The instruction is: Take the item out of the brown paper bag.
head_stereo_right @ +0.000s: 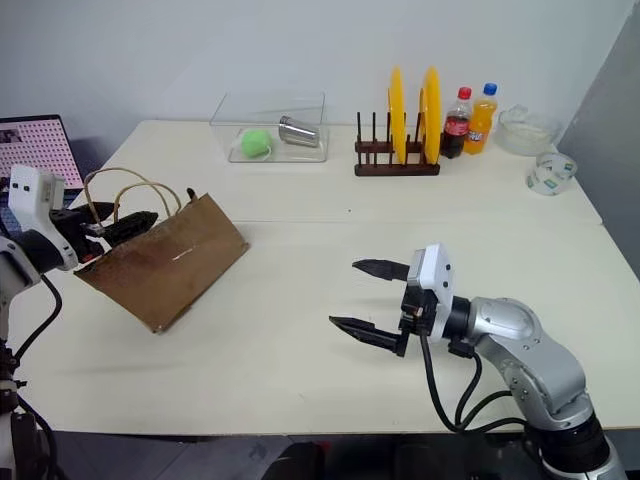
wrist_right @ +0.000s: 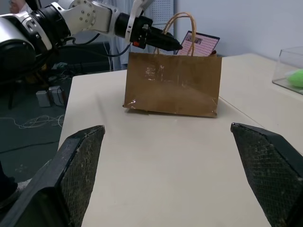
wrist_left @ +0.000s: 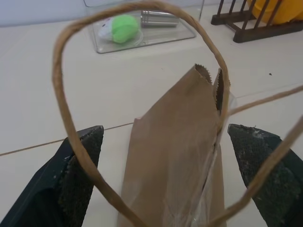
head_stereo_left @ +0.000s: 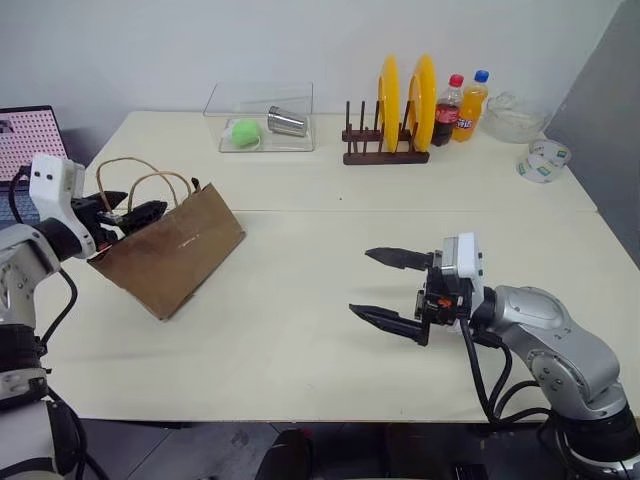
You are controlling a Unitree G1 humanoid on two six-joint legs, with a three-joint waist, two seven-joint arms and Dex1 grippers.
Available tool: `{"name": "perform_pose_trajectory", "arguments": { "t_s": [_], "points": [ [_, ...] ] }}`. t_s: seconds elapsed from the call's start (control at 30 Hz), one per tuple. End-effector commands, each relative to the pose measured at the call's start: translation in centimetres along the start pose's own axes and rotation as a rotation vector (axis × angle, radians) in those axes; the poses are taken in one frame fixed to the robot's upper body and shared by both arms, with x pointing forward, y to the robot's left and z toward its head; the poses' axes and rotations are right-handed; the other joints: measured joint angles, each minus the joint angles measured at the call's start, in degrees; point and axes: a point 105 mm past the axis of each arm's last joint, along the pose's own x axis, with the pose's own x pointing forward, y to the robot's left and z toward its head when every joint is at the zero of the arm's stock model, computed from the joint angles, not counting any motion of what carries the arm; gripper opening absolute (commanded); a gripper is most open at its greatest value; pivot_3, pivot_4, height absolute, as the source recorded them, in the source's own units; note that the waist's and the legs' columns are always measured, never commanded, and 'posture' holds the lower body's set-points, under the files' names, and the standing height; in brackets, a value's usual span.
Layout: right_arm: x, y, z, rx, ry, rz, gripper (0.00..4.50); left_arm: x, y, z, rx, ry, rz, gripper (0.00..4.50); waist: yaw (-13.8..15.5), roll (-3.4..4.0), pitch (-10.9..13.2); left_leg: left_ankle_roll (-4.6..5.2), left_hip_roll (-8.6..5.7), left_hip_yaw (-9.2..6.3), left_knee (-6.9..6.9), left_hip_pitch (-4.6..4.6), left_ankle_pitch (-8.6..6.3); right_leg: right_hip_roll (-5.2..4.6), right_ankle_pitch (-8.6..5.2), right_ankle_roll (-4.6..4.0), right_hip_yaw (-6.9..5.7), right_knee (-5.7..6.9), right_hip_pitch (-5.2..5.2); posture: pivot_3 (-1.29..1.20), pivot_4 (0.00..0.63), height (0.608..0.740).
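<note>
Brown paper bag point(head_stereo_left: 170, 255) stands upright on tabletop point(head_stereo_left: 320, 330) with handles looped around open left gripper point(wrist_left: 165, 175), item unseen, presumably inside; lifting could snag cords, right gripper point(head_stereo_left: 390, 290) open, well apart

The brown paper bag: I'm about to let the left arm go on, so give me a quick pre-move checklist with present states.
1. Left pincer open: ok.
2. Left pincer at the brown paper bag's mouth, cord handles around its fingers: ok.
3. Bag standing upright: ok.
4. Item visible inside the bag: cannot tell.
5. Right pincer open, apart from the bag: ok.
</note>
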Motion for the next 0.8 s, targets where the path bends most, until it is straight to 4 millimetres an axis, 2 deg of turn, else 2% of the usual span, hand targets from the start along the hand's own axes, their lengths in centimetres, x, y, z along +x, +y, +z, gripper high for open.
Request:
{"name": "perform_pose_trajectory", "arguments": {
  "t_s": [0.03,0.1,0.2,0.3,0.5,0.6,0.63,0.8],
  "points": [
    [0.1,0.6,0.9,-0.037,-0.017,0.031,4.5,-0.4,0.5,1.7,0.019,-0.047,0.015,4.44,-0.16,0.0,0.0,0.0,0.0,0.0,0.0,0.0,0.0,0.0,0.0,0.0,0.0,0.01,0.0,0.0,0.15,0.74],
    [0.0,0.6,1.0,-0.038,-0.016,0.031,4.5,-0.3,0.2,1.9,0.009,-0.059,-0.003,4.44,-0.38,0.0,0.0,0.0,0.0,0.0,0.0,0.0,0.0,0.0,0.0,0.0,0.0,0.01,0.0,0.0,0.15,0.74],
    [0.0,0.6,1.0,-0.041,-0.013,0.029,4.5,-0.2,0.0,2.1,0.014,-0.067,-0.02,3.88,-0.47,0.0,0.0,0.0,0.0,-0.01,0.0,-0.01,0.0,0.0,0.0,0.0,0.0,0.01,0.0,0.0,0.15,0.74],
    [0.0,0.6,1.0,-0.043,-0.011,0.028,4.5,-0.1,-0.2,2.5,0.021,-0.078,-0.037,3.02,-0.47,0.0,0.0,0.0,0.0,-0.01,0.0,-0.01,0.0,0.0,0.0,0.0,0.0,0.01,0.0,0.0,0.15,0.74],
    [-0.2,0.4,0.9,-0.044,-0.003,0.019,4.5,0.2,-0.1,4.6,0.058,-0.118,-0.058,1.11,-0.54,-0.02,0.0,0.0,-0.02,-0.03,0.02,-0.02,0.0,0.0,0.0,0.0,-0.02,0.02,0.01,0.0,0.15,0.74],
    [-0.5,0.3,0.8,-0.042,0.008,0.002,4.5,1.0,-0.9,5.7,0.11,-0.124,-0.116,0.22,-0.57,-0.02,0.01,-0.01,-0.02,-0.03,0.02,-0.02,0.01,0.0,0.0,0.0,-0.04,0.02,0.01,0.0,0.15,0.74],
    [-0.6,0.3,0.8,-0.041,0.011,-0.003,4.5,1.2,-1.1,5.9,0.121,-0.122,-0.135,0.06,-0.56,-0.03,0.01,-0.01,-0.03,-0.04,0.03,-0.03,0.01,0.01,0.0,0.0,-0.05,0.02,0.01,0.0,0.15,0.74],
    [-1.4,0.2,0.8,-0.031,0.018,-0.072,4.5,2.8,-3.4,8.1,0.206,-0.137,-0.276,0.06,-0.52,-0.11,0.05,-0.01,-0.04,-0.05,0.05,-0.07,0.01,0.01,0.0,0.0,-0.08,0.02,0.0,0.0,0.15,0.74]
  ]
}}
